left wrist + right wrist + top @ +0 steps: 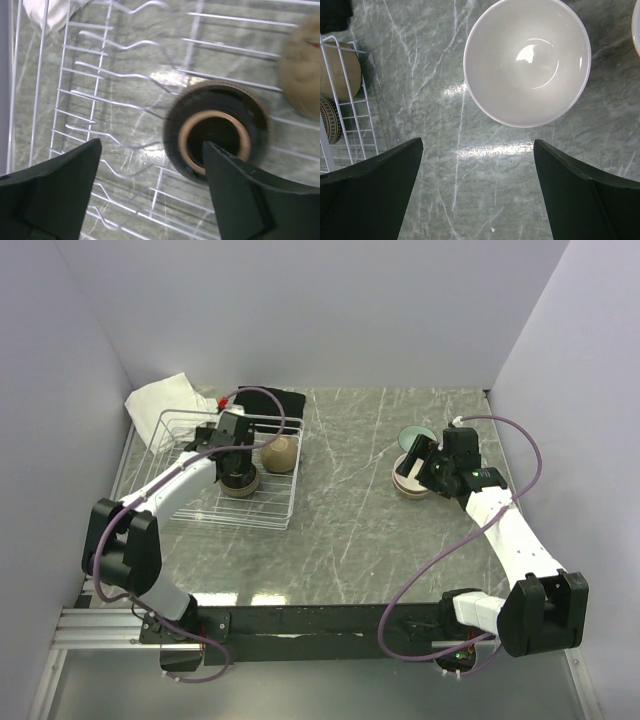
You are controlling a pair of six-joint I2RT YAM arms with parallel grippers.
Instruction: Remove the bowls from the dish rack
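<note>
The white wire dish rack (180, 430) stands at the far left. In it a dark brown bowl (240, 483) lies upside down, and a tan-brown bowl (280, 452) lies beside it. My left gripper (232, 452) is open and hovers over the rack. In the left wrist view (150, 195) the dark bowl's foot ring (215, 132) sits just ahead of the right finger and the tan bowl (302, 75) is at the right edge. My right gripper (425, 462) is open and empty (477, 195) above the table, just short of an upright pale bowl (527, 60).
A pale teal bowl (412, 436) and a stack of bowls (407, 483) sit on the table at the right, by my right gripper. A white cloth (165, 398) and a black cloth (275, 400) lie behind the rack. The rack's edge (345, 115) shows in the right wrist view.
</note>
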